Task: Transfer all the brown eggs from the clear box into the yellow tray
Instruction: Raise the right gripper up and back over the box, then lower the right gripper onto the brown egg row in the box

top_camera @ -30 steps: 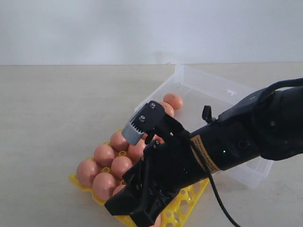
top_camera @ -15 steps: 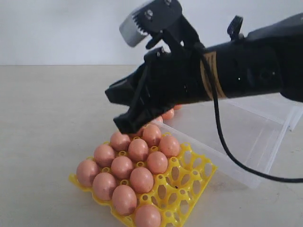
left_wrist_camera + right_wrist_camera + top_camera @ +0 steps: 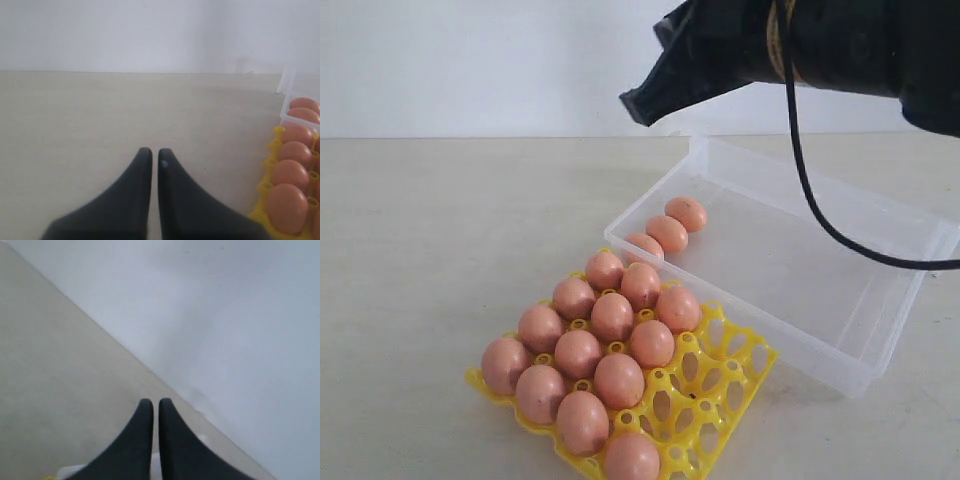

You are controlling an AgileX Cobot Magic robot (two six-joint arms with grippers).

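We record thirteen smooth, faintly speckled, reddish-brown oval eggs [image 3: 612,316] seated in the round cups of a bright yellow plastic grid tray [image 3: 720,400], which lies on a pale, matte desk [image 3: 440,220]. The filled cups take up the tray's left and near part, and the open cups with raised pegs lie along its right side. Just behind the tray and touching its far corner stands a large rectangular box of clear thin plastic with low walls [image 3: 800,330]. Three eggs of the same kind [image 3: 667,233] lie in a touching row against the box's left wall; the rest of its floor is bare. The right arm, black and bulky, enters at upper right and is held high above the box, a black cable [image 3: 800,170] hanging from it. The right claw [image 3: 635,105] points left and slightly down, its tapered black fingers [image 3: 145,415] pressed together on nothing. The left claw [image 3: 155,155] sits low over the desk beside the tray, its fingers likewise pressed together and empty.
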